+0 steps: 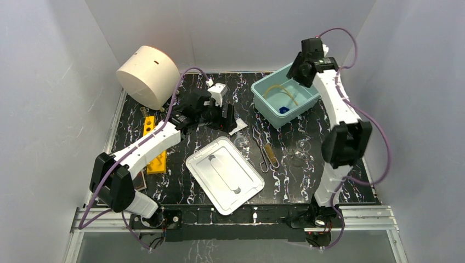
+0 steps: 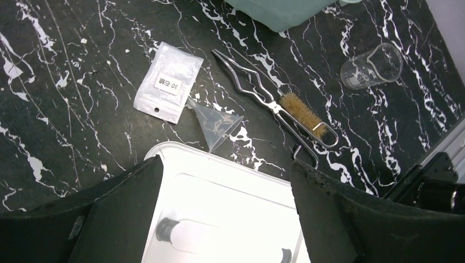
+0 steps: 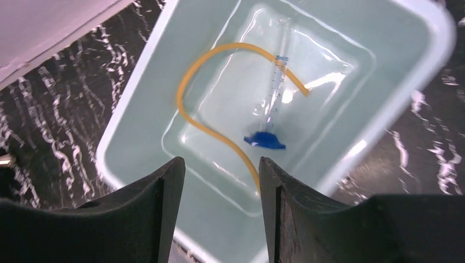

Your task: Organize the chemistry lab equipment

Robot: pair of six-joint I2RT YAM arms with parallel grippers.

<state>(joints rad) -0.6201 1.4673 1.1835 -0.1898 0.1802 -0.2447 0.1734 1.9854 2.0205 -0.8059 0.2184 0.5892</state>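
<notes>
Marbled table [image 1: 296, 186]: tan tubing [image 3: 179, 99] in bin [image 3: 140, 123] beneath parted right pincer [image 3: 221, 164].

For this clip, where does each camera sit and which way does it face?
Top external: above, behind the bases, looking down on the table; both arms show.
Left wrist: on the left arm, facing down at packet, tongs, lid; its fingers at bottom.
Right wrist: on the right arm, facing down into the bin at tubing and tube; its fingers at bottom.
Shared: top and left wrist show tongs and lid; top and right wrist, the bin.
</notes>
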